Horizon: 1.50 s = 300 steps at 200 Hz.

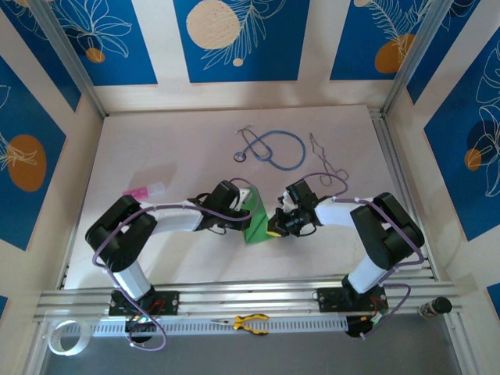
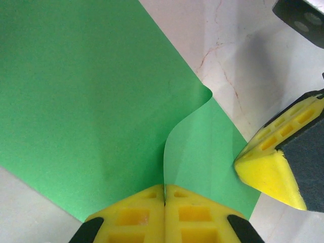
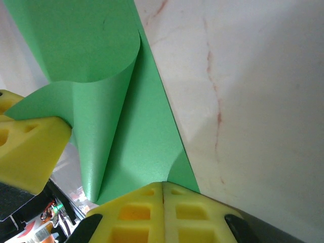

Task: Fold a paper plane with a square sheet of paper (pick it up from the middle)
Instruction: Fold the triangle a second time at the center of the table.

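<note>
Bright green square sheet of paper (image 1: 256, 228), partly curled, on a pale tabletop (image 1: 156, 148), just on the arms' side of a blue stethoscope (image 1: 273, 148). Left claw (image 2: 164, 188) and right claw (image 3: 163, 183) each pinch the sheet's edge.

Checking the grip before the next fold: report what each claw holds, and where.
Both are shut on the green sheet: the left claw pinches a lifted, curled flap, the right claw pinches the sheet's edge.

Table (image 1: 156, 148): pale, faintly veined.
Far centre: blue stethoscope (image 1: 271, 148).
Left: pink and white piece (image 1: 144, 190).
Middle: square sheet of paper (image 1: 258, 228), partly flat.
</note>
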### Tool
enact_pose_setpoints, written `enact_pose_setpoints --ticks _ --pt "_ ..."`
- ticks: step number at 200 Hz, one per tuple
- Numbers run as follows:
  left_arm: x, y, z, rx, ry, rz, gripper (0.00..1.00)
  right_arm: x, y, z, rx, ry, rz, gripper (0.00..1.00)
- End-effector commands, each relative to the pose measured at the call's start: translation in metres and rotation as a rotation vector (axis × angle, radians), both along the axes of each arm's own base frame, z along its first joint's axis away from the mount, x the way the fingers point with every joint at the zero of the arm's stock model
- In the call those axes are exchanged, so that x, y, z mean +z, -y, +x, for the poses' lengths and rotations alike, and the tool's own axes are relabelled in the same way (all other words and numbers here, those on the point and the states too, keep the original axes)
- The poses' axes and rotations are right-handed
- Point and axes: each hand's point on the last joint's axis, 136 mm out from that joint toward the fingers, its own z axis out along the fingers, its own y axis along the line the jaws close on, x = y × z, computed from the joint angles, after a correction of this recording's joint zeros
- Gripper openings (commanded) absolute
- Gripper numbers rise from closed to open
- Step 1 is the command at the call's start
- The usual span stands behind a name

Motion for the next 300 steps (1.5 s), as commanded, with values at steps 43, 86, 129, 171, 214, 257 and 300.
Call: enact_pose_setpoints --ticks 43,86,129,171,214,257,300 --pt "0.001 -0.007 -0.007 0.04 -0.032 -0.05 0.0 -0.01 0.009 -0.019 -0.041 -0.119 -0.079 0.05" --pt "0.004 -0.008 -0.003 0.056 -0.008 -0.05 0.0 -0.015 0.008 -0.022 -0.048 -0.144 -0.094 0.05" --pt "0.002 -0.015 -0.001 0.048 0.011 0.006 0.0 -0.018 0.011 -0.025 -0.053 -0.153 -0.116 0.05" --pt "0.001 -0.018 -0.001 0.061 0.01 0.013 0.0 -0.018 0.01 -0.025 -0.053 -0.153 -0.114 0.05" --pt "0.003 -0.017 0.003 0.063 0.025 0.018 0.0 -0.019 0.01 -0.026 -0.05 -0.159 -0.115 0.05" --pt "0.002 -0.018 0.005 0.064 0.032 0.034 0.0 -0.021 0.01 -0.026 -0.051 -0.161 -0.117 0.05" --pt "0.0 -0.019 0.004 0.064 0.031 0.036 0.0 -0.023 0.009 -0.026 -0.05 -0.167 -0.12 0.05"
